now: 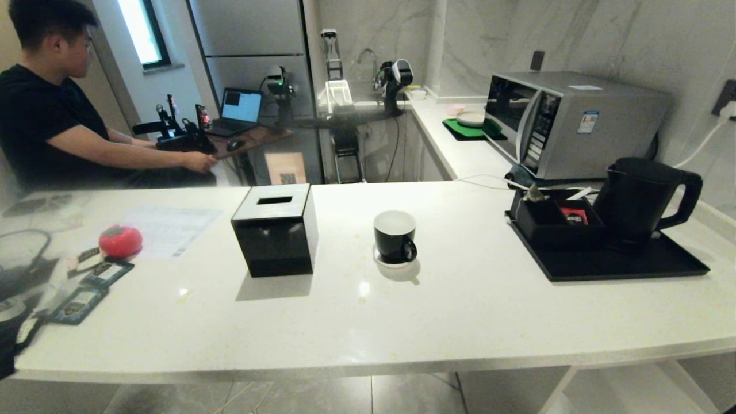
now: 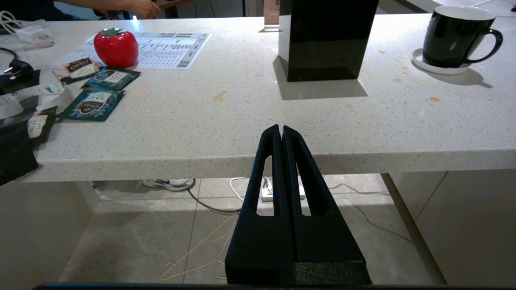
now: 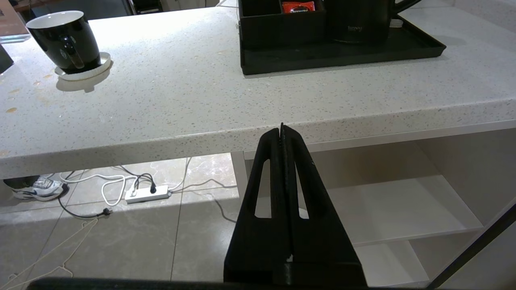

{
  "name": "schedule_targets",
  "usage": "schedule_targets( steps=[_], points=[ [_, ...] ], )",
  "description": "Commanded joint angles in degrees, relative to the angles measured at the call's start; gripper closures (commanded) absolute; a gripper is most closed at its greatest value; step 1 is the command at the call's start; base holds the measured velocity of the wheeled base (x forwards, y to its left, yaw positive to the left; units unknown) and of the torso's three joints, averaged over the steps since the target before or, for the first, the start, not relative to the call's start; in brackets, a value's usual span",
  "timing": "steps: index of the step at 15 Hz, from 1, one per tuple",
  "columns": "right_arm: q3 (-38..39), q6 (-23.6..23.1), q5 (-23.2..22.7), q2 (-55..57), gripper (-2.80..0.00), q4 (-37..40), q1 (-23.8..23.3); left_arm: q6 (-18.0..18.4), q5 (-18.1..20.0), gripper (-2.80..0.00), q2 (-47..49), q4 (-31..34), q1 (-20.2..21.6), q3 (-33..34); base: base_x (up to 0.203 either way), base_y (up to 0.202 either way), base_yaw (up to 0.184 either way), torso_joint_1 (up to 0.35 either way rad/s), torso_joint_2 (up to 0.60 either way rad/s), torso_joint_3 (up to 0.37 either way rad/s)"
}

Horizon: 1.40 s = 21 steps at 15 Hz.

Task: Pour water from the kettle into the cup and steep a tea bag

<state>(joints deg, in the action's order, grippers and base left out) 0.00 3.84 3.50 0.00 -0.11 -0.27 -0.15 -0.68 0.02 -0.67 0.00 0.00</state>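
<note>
Both arms parked below desk edge: left end effector (image 2: 281,129) and right end effector (image 3: 281,128) fingers together, empty | small black white-lined mug (image 1: 395,236) on saucer mid-desk | tall matte black kettle (image 1: 638,198) on tray right, handle outward, I judge for right arm | pale pyramid tea bag (image 1: 535,194) in organiser beside it.

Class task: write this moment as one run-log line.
stage: not started | left gripper: shut, empty, below counter edge | right gripper: same | kettle: on tray | cup: on saucer
</note>
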Motion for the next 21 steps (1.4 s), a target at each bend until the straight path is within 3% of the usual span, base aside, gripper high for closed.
schedule_targets(
  steps=[1, 8, 21],
  points=[
    [0.0, 0.0, 0.0, 0.1, 0.00, -0.1, 0.0, 0.0, 0.0, 0.00, 0.0, 0.0, 0.0, 0.0, 0.000, 0.000, 0.000, 0.000, 0.00, 0.000],
    [0.0, 0.0, 0.0, 0.1, 0.00, -0.1, 0.0, 0.1, 0.0, 0.00, 0.0, 0.0, 0.0, 0.0, -0.001, -0.038, 0.002, 0.001, 0.00, 0.002],
    [0.0, 0.0, 0.0, 0.1, 0.00, 0.0, 0.0, 0.0, 0.0, 0.00, 0.0, 0.0, 0.0, 0.0, 0.000, -0.194, 0.002, 0.003, 0.00, 0.002]
  ],
)
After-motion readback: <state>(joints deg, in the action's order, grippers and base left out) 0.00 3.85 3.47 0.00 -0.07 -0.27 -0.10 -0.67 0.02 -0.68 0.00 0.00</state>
